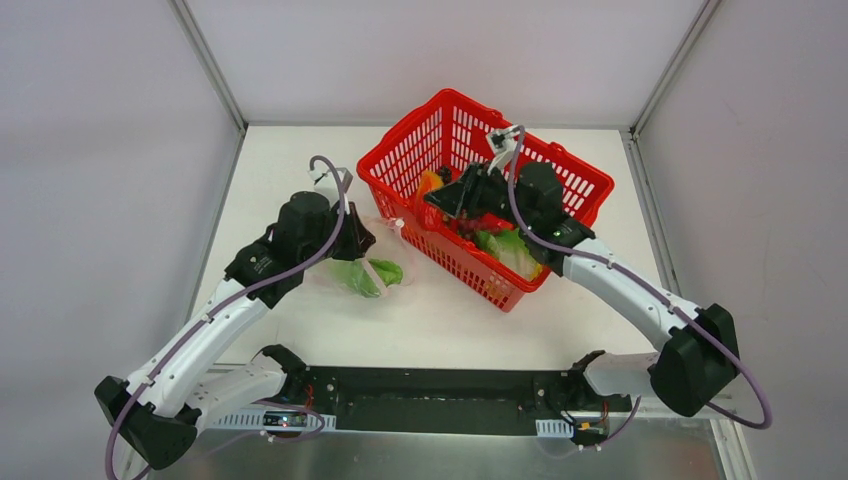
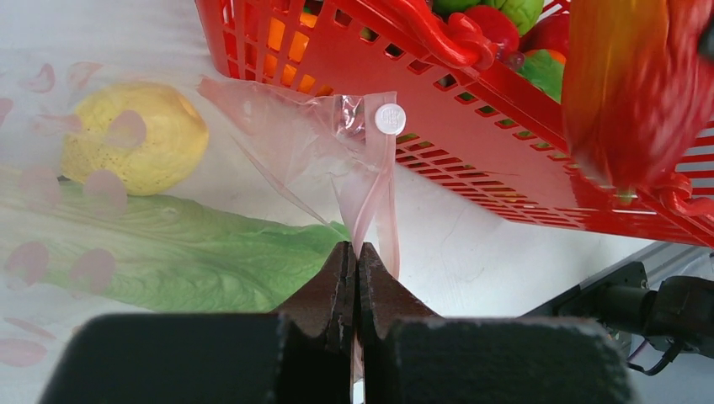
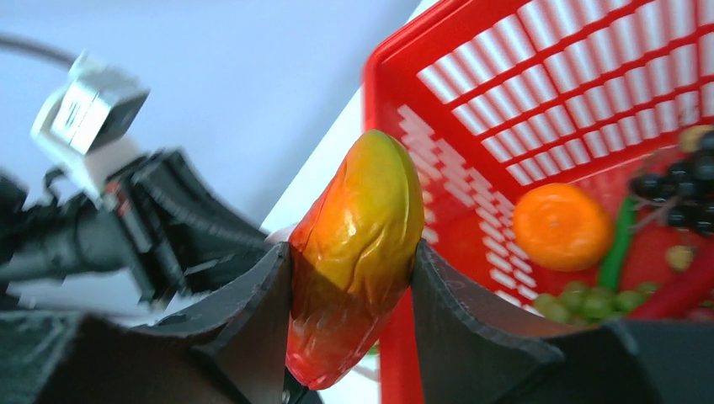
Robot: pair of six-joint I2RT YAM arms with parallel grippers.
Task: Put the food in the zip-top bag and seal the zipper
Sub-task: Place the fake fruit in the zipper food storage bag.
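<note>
Overhead view: a red basket (image 1: 420, 140) sits toward the back of a white table (image 1: 290, 180); just left of the basket the left gripper (image 1: 358, 238) holds up the mouth of the clear zip-top bag (image 1: 385, 262), which has a green cabbage (image 1: 365, 277) inside, while the right gripper (image 1: 440, 196) hovers over the basket's left half carrying a red-and-yellow fruit (image 1: 430, 183). Left wrist view: the jaws are pressed fully together on the bag's mouth edge, pinching it by the pink zipper (image 2: 383, 210) below a small white slider (image 2: 389, 118); through the spotted film show the cabbage and a yellow fruit (image 2: 135, 135), both lying beside the basket's near wall. Right wrist view: the two fingers stand half apart, clamped on either side of the glossy fruit's middle, above the basket's rim; an orange piece (image 3: 562, 225) rests on the basket floor among other toy produce. The bag looks thin, limp and slippery, likely to collapse unless held at the stiffer zipper edge; the toy fruit looks light, hard and smooth, so a grip across its widest part seems safest against it slipping out
</note>
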